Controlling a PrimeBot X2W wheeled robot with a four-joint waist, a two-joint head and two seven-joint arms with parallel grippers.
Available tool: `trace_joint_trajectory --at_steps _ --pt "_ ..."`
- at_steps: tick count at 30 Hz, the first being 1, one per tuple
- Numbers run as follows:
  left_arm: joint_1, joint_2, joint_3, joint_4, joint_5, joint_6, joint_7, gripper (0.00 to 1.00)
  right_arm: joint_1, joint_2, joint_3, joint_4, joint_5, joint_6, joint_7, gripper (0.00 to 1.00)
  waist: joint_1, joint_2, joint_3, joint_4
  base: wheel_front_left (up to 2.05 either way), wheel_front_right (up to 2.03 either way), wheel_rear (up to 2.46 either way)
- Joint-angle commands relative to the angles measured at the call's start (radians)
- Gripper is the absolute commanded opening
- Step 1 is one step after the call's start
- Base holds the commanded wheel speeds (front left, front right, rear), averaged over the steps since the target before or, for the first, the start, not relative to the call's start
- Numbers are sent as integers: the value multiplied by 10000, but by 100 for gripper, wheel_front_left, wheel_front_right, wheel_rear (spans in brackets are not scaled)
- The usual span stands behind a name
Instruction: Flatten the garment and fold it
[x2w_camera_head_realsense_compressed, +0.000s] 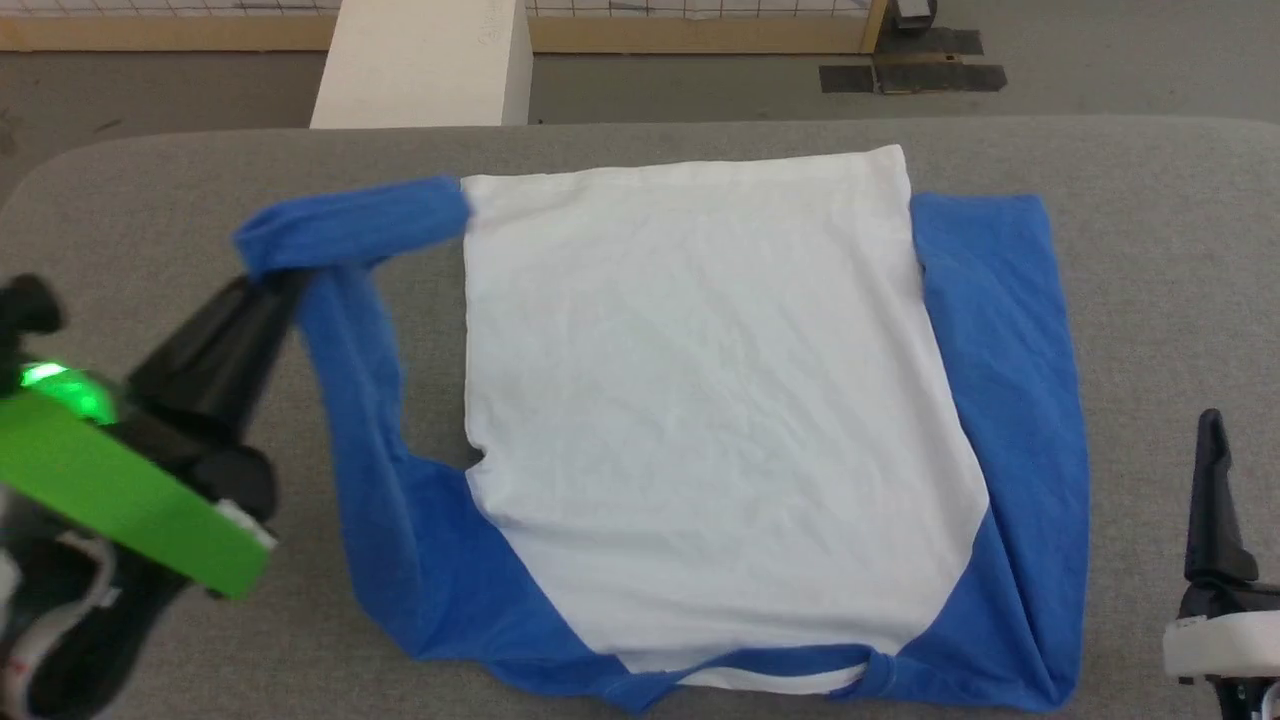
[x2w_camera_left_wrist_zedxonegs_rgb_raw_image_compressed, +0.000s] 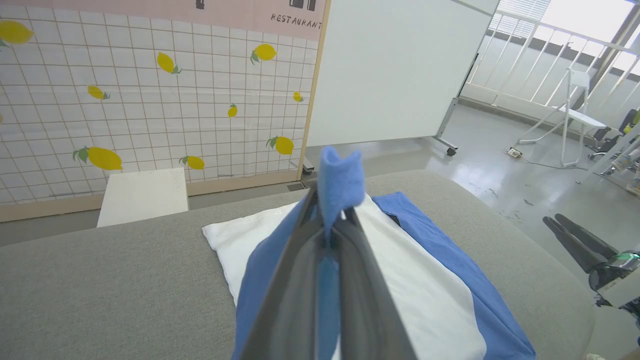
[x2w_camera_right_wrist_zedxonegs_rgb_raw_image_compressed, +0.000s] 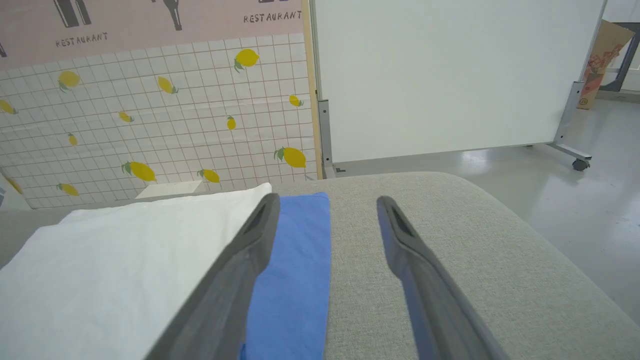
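Left gripper (x2w_camera_head_realsense_compressed: 283, 287) pinches a blue sleeve end of the garment (x2w_camera_head_realsense_compressed: 700, 400); right gripper (x2w_camera_right_wrist_zedxonegs_rgb_raw_image_compressed: 327, 200) stands spread, holding nothing.

At mid-left of the head view, your left fingers meet the sleeve, but the cloth hides their tips. The left wrist view shows the fingers pressed together, with a blue tuft poking past them at frame centre. The garment lies across the middle of the grey table (x2w_camera_head_realsense_compressed: 150, 200), white panel up and blue down both sides; its lower edge lies just inside the frame. At lower right you see one right finger. The right wrist view shows both apart, one over the blue strip; you cannot tell whether it touches.
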Motion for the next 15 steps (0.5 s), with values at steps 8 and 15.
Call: trace_joint_trajectory --at_steps 8,15 --pt "-3643 -3924 -3982 980 2025 134 1776 0 -451 7 -781 -264 7 -15 -25 100 1 0 397 -260 0 0 0" --pt "-4395 -6559 -5939 3483 3082 -66 1509 0 -604 7 -858 -216 172 -15 -90 100 1 0 842 -642 0 0 0"
